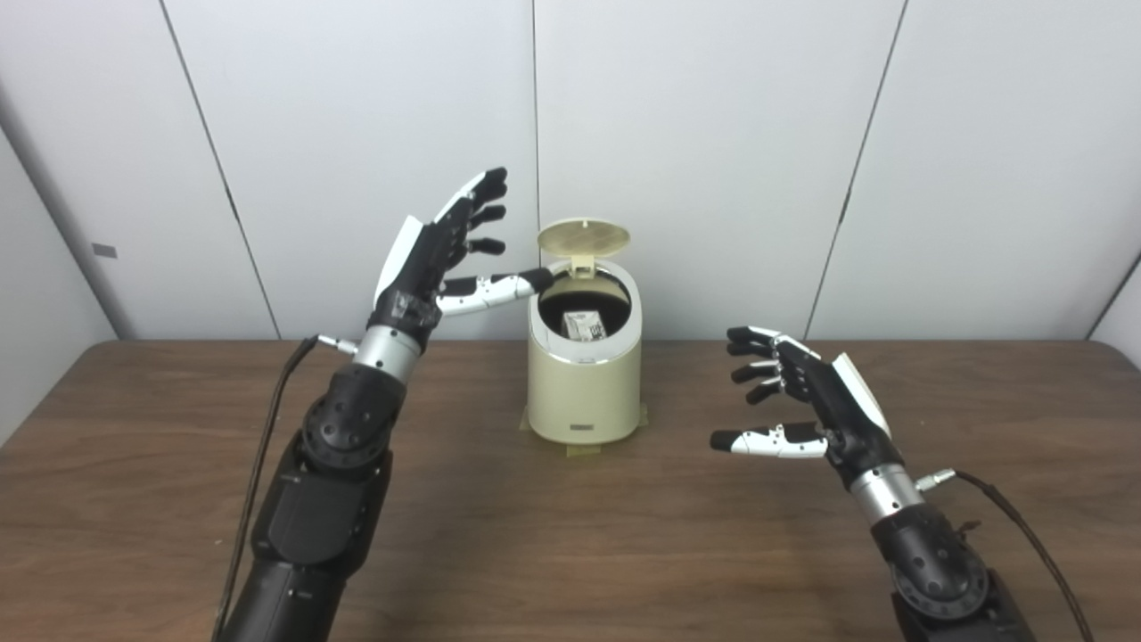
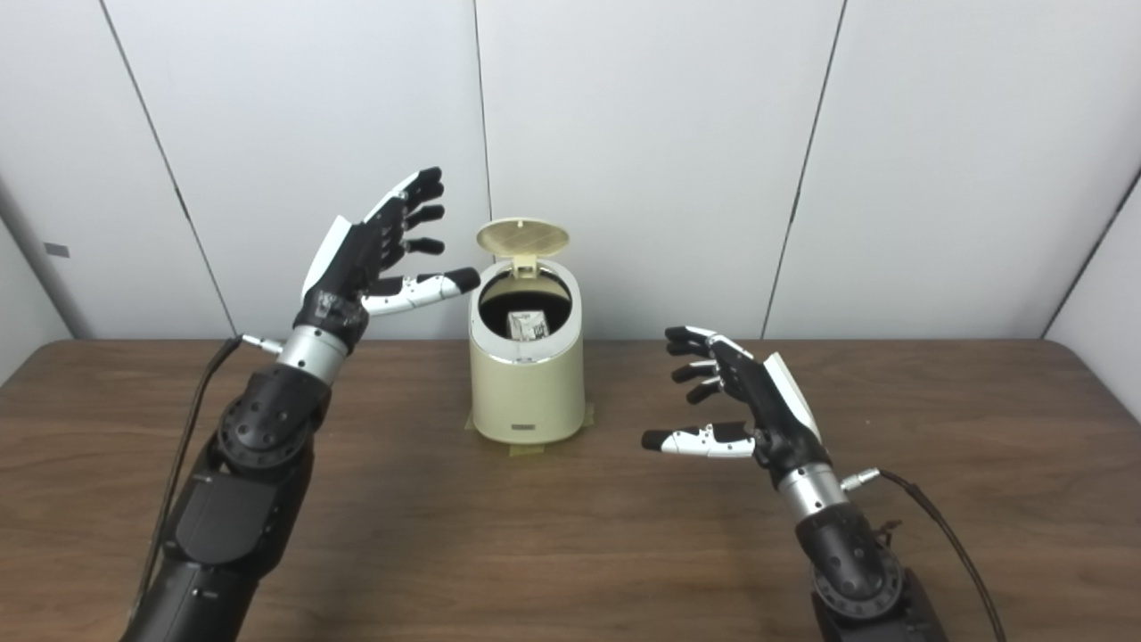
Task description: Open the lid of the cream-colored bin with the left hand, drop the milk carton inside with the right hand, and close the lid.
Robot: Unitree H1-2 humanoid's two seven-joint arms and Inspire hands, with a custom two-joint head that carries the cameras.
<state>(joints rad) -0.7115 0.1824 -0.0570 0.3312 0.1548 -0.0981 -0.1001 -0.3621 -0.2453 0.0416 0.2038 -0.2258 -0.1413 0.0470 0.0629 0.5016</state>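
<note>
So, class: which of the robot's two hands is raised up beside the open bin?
The left hand, raised with its thumb near the bin rim below the lid. The right hand sits lower, well clear.

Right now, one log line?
lid: up | milk carton: inside bin | left robot hand: open beside lid | right robot hand: open, empty
</note>
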